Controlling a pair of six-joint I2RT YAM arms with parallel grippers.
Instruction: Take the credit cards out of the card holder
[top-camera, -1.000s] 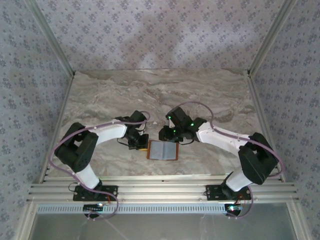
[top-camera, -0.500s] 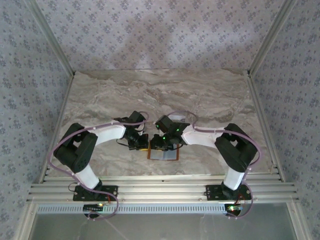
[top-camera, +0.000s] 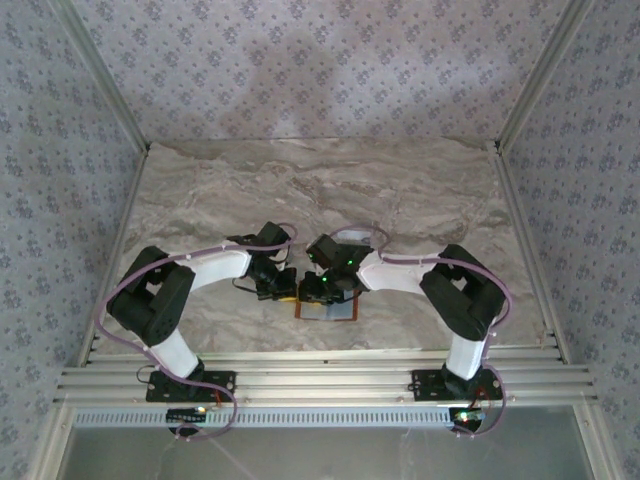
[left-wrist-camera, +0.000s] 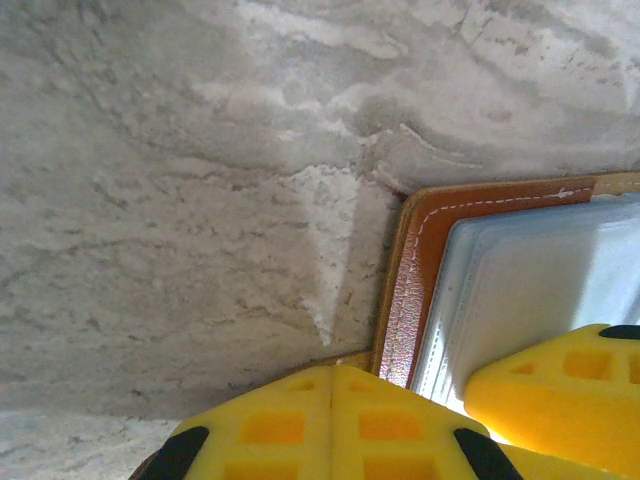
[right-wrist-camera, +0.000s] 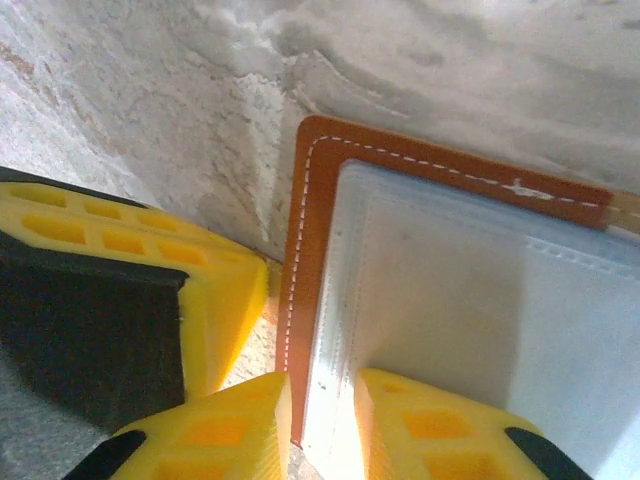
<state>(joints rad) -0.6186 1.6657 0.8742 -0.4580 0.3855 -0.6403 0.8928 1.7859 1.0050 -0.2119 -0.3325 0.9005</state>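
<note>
- Card holder (top-camera: 335, 313), brown with a pale lining (right-wrist-camera: 440, 290), lies open and flat near the front edge of the table (top-camera: 300, 190), between the two arms, long axis running left to right.
- Right gripper (right-wrist-camera: 320, 385) is directly over its left half. The fingers (right-wrist-camera: 440, 430) are slightly apart and straddle the lining's left edge.
- Whether any cards sit in that gap is hard to tell; the panels look alike.
- Left gripper (left-wrist-camera: 332, 385), fingers pressed together, sits at the holder's left corner, just beside the right gripper.
- A second ago the right gripper stood just beyond the holder's far edge and both panels were in plain view; it has since swung left and down onto them. The left gripper has not moved.
</note>
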